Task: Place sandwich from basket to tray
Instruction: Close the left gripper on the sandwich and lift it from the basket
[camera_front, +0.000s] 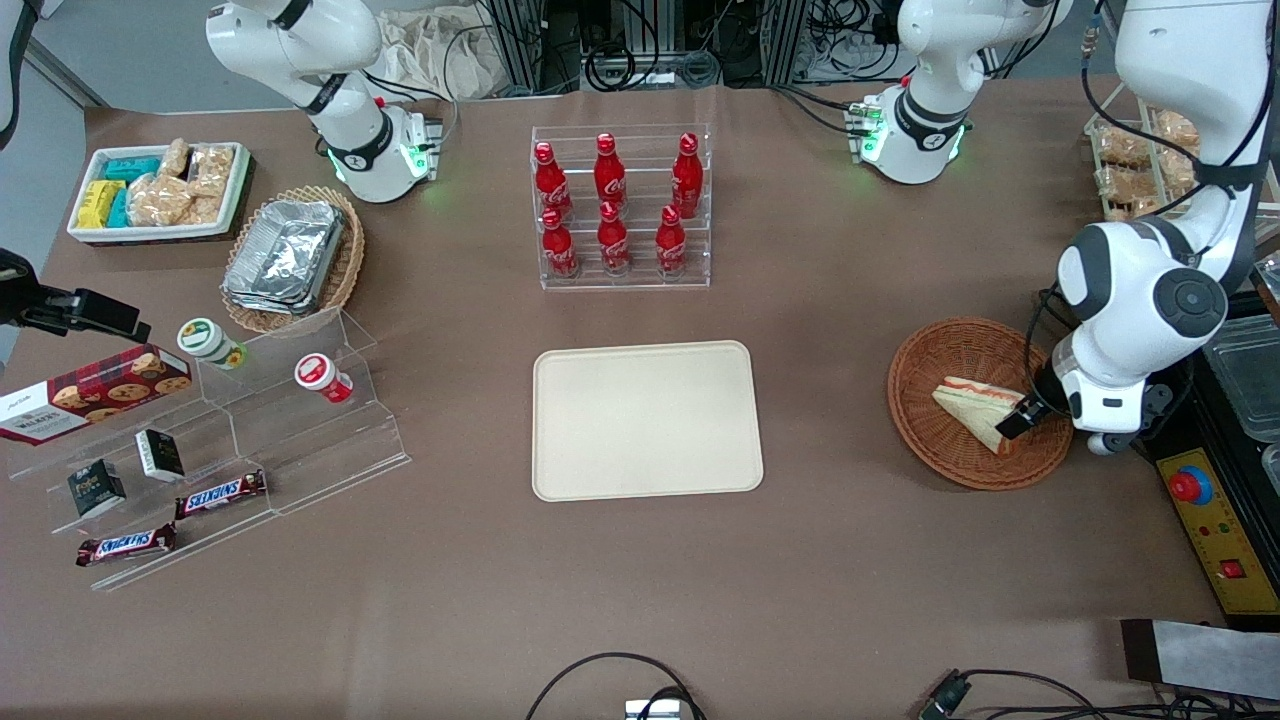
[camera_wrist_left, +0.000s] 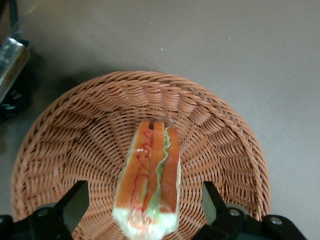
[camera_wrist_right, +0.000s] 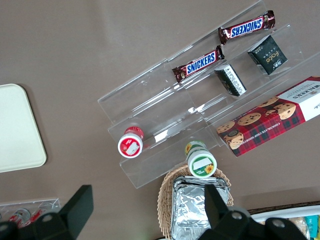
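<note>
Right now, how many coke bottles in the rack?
6, none seen hidden: three on the clear rack's upper tier, three below. Gripper sits at the sandwich.

Sandwich (camera_front: 975, 408) in basket (camera_front: 935, 350), end effector (camera_wrist_left: 145, 202) astride.

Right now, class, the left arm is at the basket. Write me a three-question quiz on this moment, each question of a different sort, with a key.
1. True or false: the sandwich already lies on the cream tray.
2. Multiple choice: the gripper is (A) open, its fingers either side of the sandwich in the round wicker basket; (B) shut above the tray; (C) at the cola bottles.
3. Fill in: the rack holds ___ red cola bottles.

Key: 1. False, it is in the basket. 2. A. 3. Six.
</note>
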